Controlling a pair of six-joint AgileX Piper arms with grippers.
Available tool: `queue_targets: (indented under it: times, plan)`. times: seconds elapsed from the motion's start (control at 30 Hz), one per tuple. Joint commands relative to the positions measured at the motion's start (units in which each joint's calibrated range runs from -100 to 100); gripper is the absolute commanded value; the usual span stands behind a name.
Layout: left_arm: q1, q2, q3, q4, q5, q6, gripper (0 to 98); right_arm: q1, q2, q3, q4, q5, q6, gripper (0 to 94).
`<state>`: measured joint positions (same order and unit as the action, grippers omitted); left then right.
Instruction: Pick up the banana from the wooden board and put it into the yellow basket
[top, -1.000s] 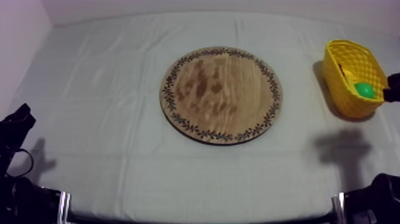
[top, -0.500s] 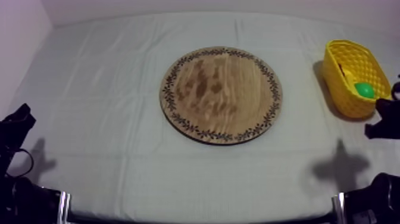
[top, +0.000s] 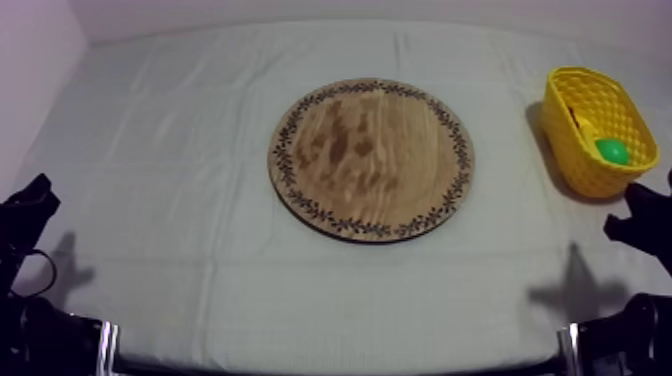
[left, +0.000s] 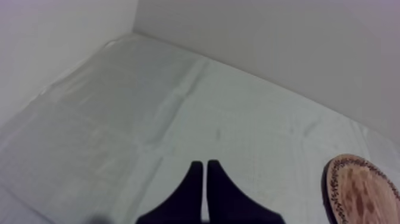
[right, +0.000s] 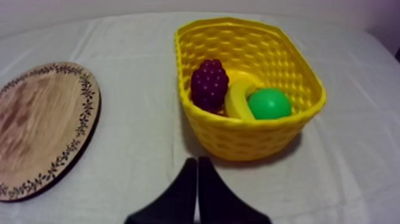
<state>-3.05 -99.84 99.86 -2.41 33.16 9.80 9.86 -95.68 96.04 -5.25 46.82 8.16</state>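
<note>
Wood-grained and flat, the round wooden board (top: 371, 158) lies at the middle of the table (top: 170, 130) in the top view, its patterned rim visible all the way round. The yellow basket (top: 568, 125) stands well apart from it at our right side, with a green round fruit (top: 612, 151) inside. Our left arm (top: 25, 215) sits low at the near left edge. Our right arm (top: 645, 222) hangs at the right edge, near the basket but not touching it. In the left wrist view, the left jaws lie pressed together as a narrow wedge, pinching nothing, above the cloth, and the edge of the board lies off to one side. In the right wrist view, the right jaws are likewise pressed together on nothing, over the cloth just in front of the basket. Inside the basket the banana (right: 238, 98) lies between a bunch of grapes (right: 209, 83) and the green round fruit. The board lies apart, beside the basket.
</note>
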Motion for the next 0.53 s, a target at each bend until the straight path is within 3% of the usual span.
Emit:
queue_targets:
  times: [0.0,0.13,0.3,0.5]
  plan:
    - [0.0,0.0,0.0,-0.01,0.0,0.0,0.1,-0.1,-0.1,0.4,0.4,-0.6,-2.3,0.3]
    - [0.0,0.0,0.0,-0.01,0.0,0.0,0.1,-0.2,-0.1,2.6,2.7,-7.6,0.2,0.3]
    - [0.0,0.0,0.0,-0.01,0.0,0.0,0.1,-0.2,-0.2,3.4,3.7,-9.8,5.2,0.3]
    - [0.0,0.0,0.0,-0.01,0.0,0.0,0.1,-0.2,-0.2,3.5,3.8,-10.2,4.6,0.3]
